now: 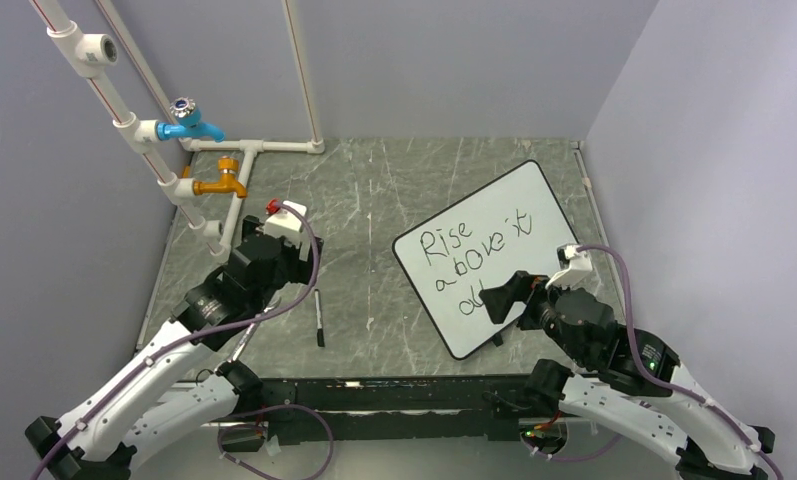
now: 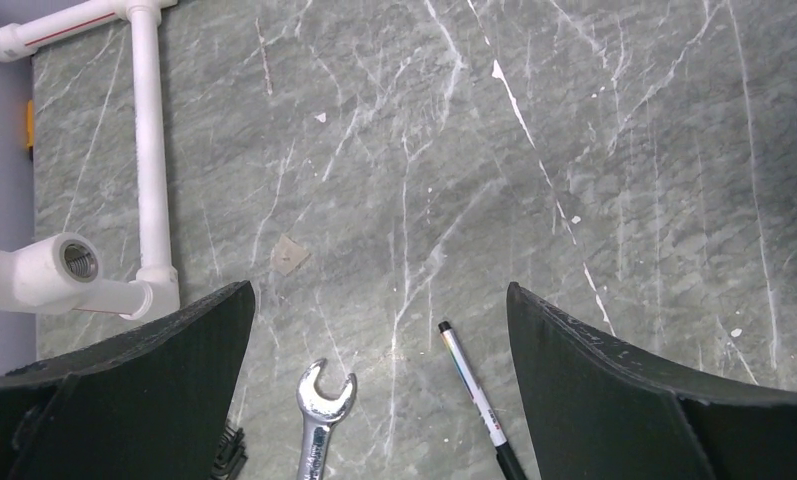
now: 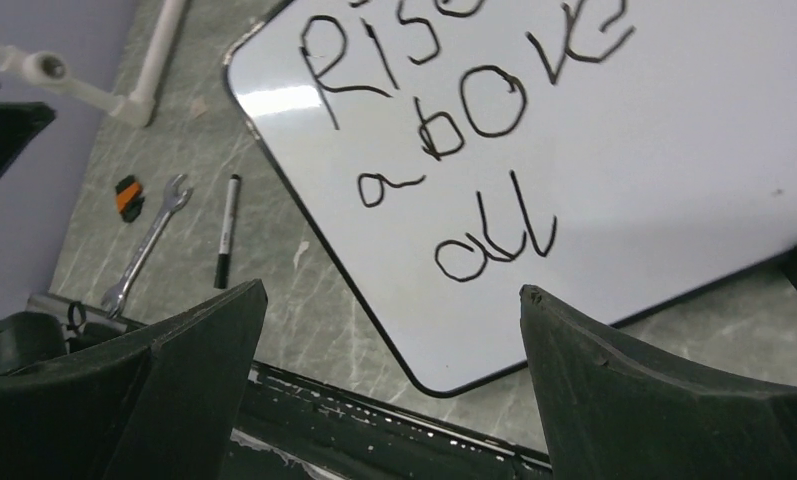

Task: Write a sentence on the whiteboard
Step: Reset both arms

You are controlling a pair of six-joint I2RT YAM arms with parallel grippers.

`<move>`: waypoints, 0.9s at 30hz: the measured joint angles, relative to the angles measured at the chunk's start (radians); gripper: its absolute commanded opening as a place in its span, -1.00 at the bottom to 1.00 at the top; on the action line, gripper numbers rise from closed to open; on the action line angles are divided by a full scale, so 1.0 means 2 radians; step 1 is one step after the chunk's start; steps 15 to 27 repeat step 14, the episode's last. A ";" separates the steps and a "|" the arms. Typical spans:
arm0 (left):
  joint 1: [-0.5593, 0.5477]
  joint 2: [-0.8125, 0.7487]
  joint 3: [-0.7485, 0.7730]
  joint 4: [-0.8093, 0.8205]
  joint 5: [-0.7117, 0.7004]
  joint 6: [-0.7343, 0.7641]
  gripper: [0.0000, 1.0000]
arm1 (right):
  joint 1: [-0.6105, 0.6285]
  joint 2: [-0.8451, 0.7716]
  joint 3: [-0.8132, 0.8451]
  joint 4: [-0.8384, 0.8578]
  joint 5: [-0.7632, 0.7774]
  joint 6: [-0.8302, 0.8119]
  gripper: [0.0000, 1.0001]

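Observation:
The whiteboard [image 1: 519,205] lies tilted on the right half of the table, also in the right wrist view [image 3: 674,180]. The sentence [image 1: 469,262] "Rise above it all" runs across it in three slanted black lines [image 3: 454,130]. My right gripper [image 1: 502,298] hovers over the board's near corner, open and holding nothing [image 3: 393,287]. A black-and-white marker pen [image 1: 319,318] lies loose on the table left of the board. My left gripper [image 2: 379,286] stands open and holding nothing above the table, with the pen [image 2: 471,390] lying below its right finger.
A silver wrench [image 2: 319,420] lies beside the pen, and a small orange-and-black item [image 3: 126,197] sits near it. White pipework [image 1: 264,146] with a blue tap [image 1: 189,125] and an orange tap [image 1: 222,183] fills the back left. Grey walls enclose the table.

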 measured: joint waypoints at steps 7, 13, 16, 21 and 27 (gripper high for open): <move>0.000 -0.011 -0.009 0.004 -0.002 0.005 0.99 | 0.000 0.008 0.000 -0.037 0.031 0.042 0.99; 0.000 -0.011 -0.011 0.006 -0.002 0.005 0.99 | 0.000 0.015 0.000 -0.039 0.044 0.049 0.99; 0.000 -0.011 -0.011 0.006 -0.003 0.005 0.99 | 0.000 0.018 0.000 -0.039 0.044 0.050 0.99; 0.000 -0.011 -0.011 0.006 -0.003 0.005 0.99 | 0.000 0.018 0.000 -0.039 0.044 0.050 0.99; 0.000 -0.011 -0.011 0.006 -0.003 0.005 0.99 | 0.000 0.018 0.000 -0.039 0.044 0.050 0.99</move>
